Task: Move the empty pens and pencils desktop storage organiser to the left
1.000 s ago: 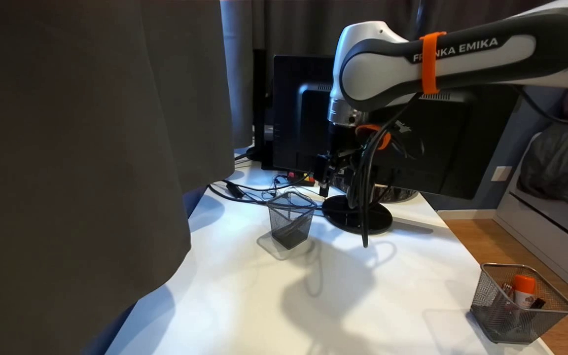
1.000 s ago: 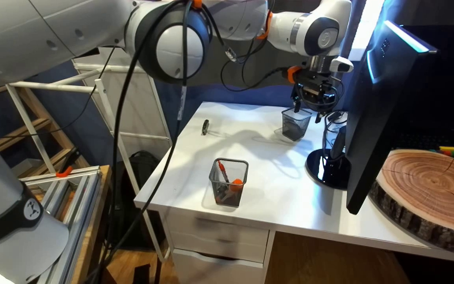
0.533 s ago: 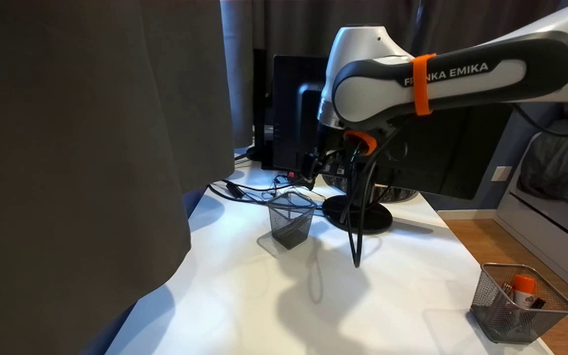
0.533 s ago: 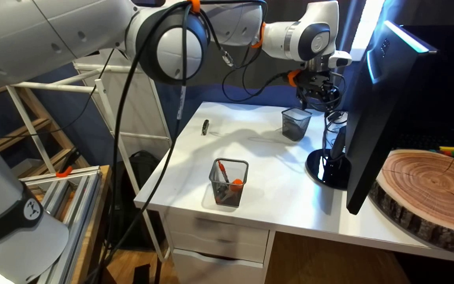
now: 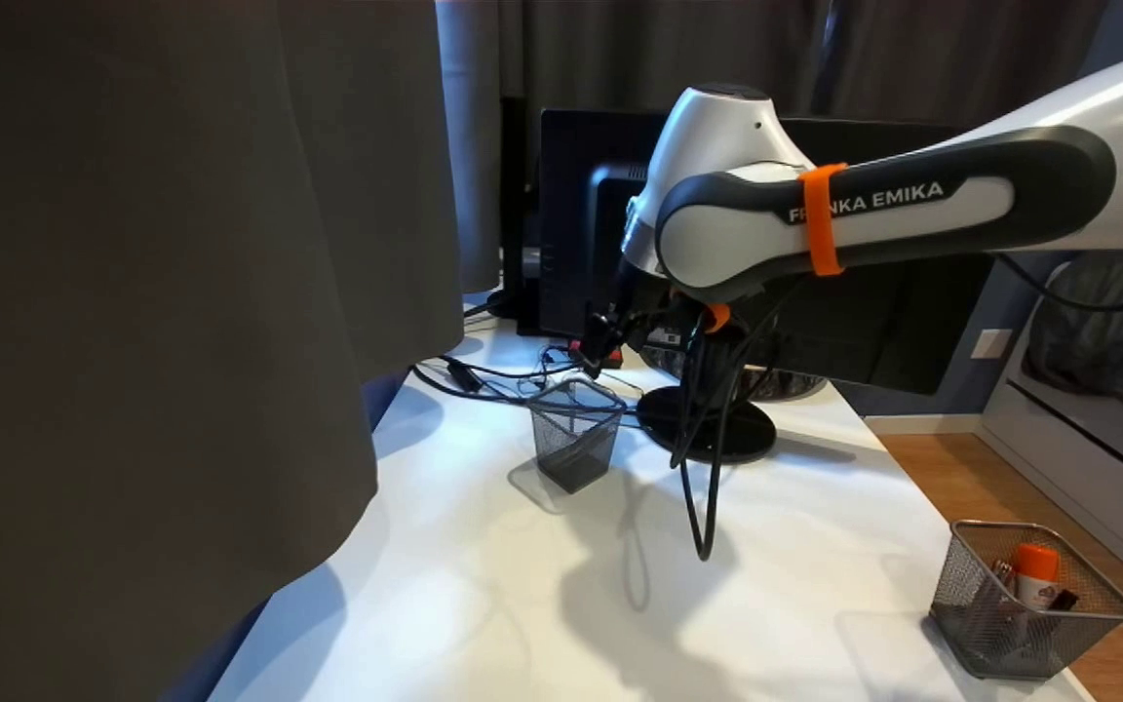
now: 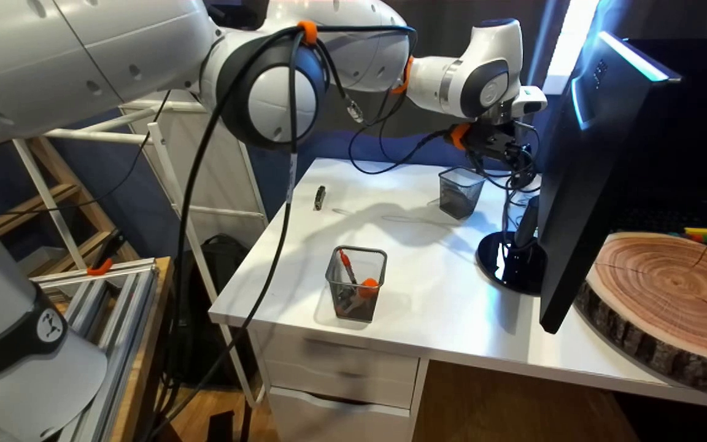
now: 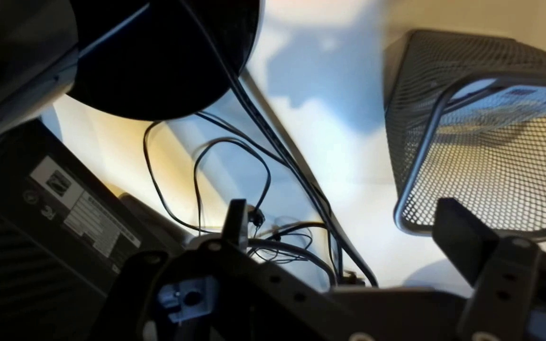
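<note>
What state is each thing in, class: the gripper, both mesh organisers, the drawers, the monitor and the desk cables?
Gripper: open, holding nothing.
Organiser by the gripper: upright, looks empty.
Second organiser: upright, partly filled, an orange-capped item inside.
Drawers: look shut.
Monitor: upright; on or off, cannot tell.
Desk cables: looped, tangled in places.

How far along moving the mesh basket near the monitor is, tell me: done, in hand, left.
Done: the gripper is close to the mesh basket, jaws open.
In hand, it seems: lining up. In the wrist view one finger overlaps the basket (contact unclear), while the other finger is off to its side.
Left: gripping, shifting it left and letting go; it stands ungripped on the desk.
</note>
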`<state>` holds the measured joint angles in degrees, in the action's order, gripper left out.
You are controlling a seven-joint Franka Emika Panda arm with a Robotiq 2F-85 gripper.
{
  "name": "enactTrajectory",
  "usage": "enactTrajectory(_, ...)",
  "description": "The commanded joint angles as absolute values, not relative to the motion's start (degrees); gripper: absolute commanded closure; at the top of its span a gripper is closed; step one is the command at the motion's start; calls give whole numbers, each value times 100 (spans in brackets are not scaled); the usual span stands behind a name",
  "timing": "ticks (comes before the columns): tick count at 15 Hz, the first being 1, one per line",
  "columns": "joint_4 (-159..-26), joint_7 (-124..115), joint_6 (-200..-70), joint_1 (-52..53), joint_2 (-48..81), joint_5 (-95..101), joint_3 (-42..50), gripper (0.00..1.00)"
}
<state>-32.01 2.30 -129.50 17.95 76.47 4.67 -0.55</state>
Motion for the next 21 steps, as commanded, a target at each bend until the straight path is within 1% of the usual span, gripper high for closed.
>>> enactTrajectory(1, -3131, 1035, -13046, 1627, 7686, 129, -615, 0)
enactTrajectory(3, -3164, 1164, -12904, 1583, 7664, 10, -800, 0)
enactTrajectory(7, -3171, 836, -12677, 1561, 7693, -3, -773, 0)
enactTrajectory(8, -3156, 784, -12650, 1551, 7713, 3, -765, 5)
enactTrajectory(9, -3143, 716, -12636, 1548, 7729, 20, -739, 15)
enactTrajectory(10, -3123, 689, -12660, 1537, 7759, 28, -733, 29)
enactTrajectory(11, -3097, 714, -12707, 1512, 7801, 35, -734, 32)
enactTrajectory(14, -3059, 878, -12728, 1419, 7894, -9, -825, 56)
enactTrajectory(16, -3045, 945, -12720, 1381, 7934, -17, -875, 68)
enactTrajectory(20, -3048, 1047, -12662, 1401, 7919, 27, -931, 97)
enactTrajectory(21, -3050, 1070, -12649, 1410, 7911, 32, -949, 99)
